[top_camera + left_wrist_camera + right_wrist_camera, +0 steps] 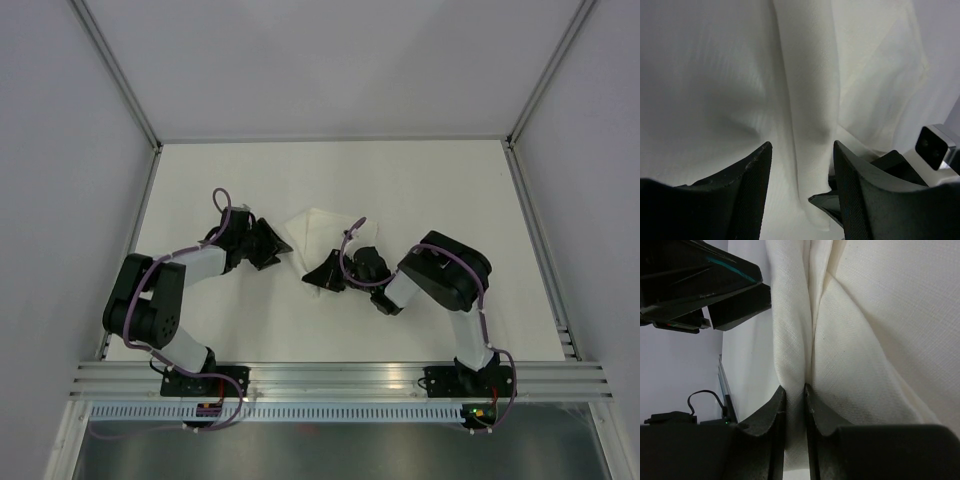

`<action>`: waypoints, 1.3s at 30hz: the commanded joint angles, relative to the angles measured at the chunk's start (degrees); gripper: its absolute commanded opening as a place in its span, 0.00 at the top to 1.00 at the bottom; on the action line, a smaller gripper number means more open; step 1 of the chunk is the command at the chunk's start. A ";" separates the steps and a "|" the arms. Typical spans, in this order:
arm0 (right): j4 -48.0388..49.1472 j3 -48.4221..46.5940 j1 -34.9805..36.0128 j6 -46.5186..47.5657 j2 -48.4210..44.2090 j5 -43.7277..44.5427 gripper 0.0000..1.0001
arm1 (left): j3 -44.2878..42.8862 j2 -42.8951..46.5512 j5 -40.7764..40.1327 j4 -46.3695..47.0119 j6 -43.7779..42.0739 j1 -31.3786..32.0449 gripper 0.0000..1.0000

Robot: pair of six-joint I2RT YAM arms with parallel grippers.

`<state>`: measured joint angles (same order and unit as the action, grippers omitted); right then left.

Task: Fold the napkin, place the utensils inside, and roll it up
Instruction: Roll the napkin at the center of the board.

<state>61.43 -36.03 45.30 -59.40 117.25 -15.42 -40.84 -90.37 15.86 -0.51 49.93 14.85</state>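
Observation:
The white napkin (pixel 318 230) lies rumpled mid-table between both grippers. My right gripper (pixel 322 277) is at its near edge, and in the right wrist view (pixel 795 390) it is shut on a raised fold of the napkin (pixel 790 330). My left gripper (pixel 272 246) is at the napkin's left edge. In the left wrist view (pixel 801 150) it is open, its fingers on either side of a ridge of napkin (pixel 807 100) without pinching it. No utensil shows in any view.
The right gripper's dark fingers (pixel 840 205) and its wrist camera (pixel 935 146) sit close by the left gripper's right finger. The left gripper's body (pixel 705 285) fills the upper left of the right wrist view. The table's (pixel 450 190) rail runs along its near edge.

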 commanded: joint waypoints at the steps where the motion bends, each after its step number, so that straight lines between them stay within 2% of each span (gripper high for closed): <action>1: -7.12 3.16 -0.82 -2.47 5.44 -4.62 0.99 | 1.46 0.28 4.44 15.18 2.62 -0.26 0.43; 4: -3.79 3.77 -1.96 -4.23 7.11 -6.81 1.00 | 2.52 -1.21 6.20 19.23 3.50 -0.26 0.43; 8: 0.18 4.30 -3.28 -7.48 9.48 -9.53 0.99 | 2.34 -4.29 6.21 19.33 4.03 -0.26 0.47; 17: 6.51 4.74 -5.04 -12.67 14.76 -12.70 0.99 | 5.51 -2.54 5.94 20.99 3.07 -0.53 0.46; 25: -9.12 3.43 -5.48 -7.84 11.16 -9.81 0.99 | 8.05 -0.69 4.98 20.20 2.72 -0.70 0.46; 32: -12.91 2.28 -6.36 -9.86 11.86 -9.37 0.99 | 8.06 -4.90 3.57 20.46 3.94 -0.44 0.48; 39: -18.61 1.49 -6.80 -9.43 11.42 -7.79 0.99 | 5.43 -7.54 2.78 17.83 3.95 0.26 0.54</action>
<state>65.56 -37.60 39.62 -74.39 123.26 -28.42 -34.37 -95.44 20.69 20.25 53.78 14.66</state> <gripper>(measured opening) 0.235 0.466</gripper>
